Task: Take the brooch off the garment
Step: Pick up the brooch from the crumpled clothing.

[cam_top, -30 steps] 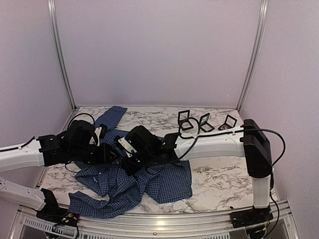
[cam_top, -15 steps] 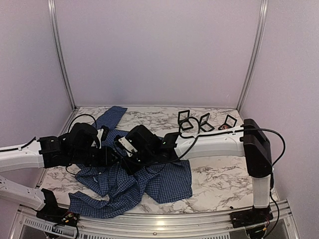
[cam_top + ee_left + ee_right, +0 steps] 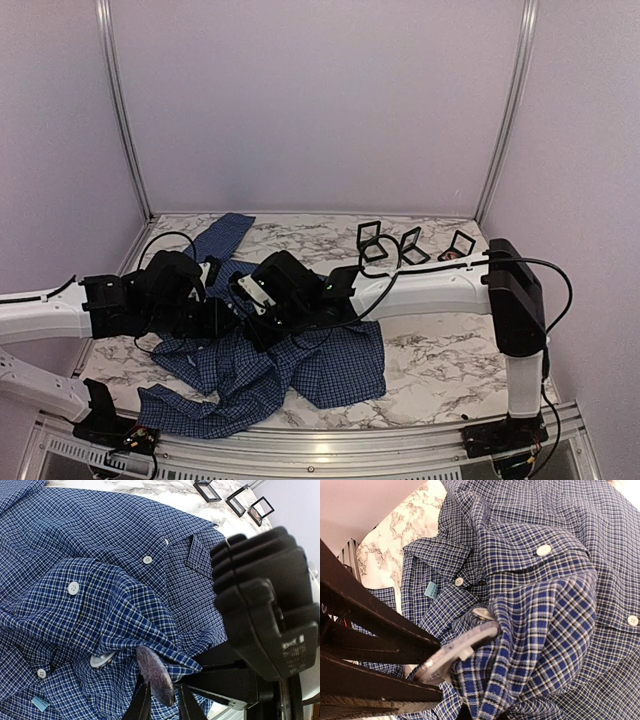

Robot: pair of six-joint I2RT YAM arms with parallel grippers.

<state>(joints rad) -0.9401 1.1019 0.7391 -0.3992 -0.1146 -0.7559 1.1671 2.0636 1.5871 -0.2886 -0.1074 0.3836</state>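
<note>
Brooch (image 3: 155,674), edge-on, was pinched btwn L jaws right against a raised fold of shirt (image 3: 115,555). R jaws were clenched on that fold, shirt otherwise crumpled on marble worktop (image 3: 440,350).

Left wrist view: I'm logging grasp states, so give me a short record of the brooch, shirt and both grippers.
brooch: dark disc, top tucked in a shirt fold
shirt: blue check, crumpled, pale buttons showing
left gripper: shut on brooch
right gripper: seems shut on the fold beside it
frames: three, black, at far edge
</note>
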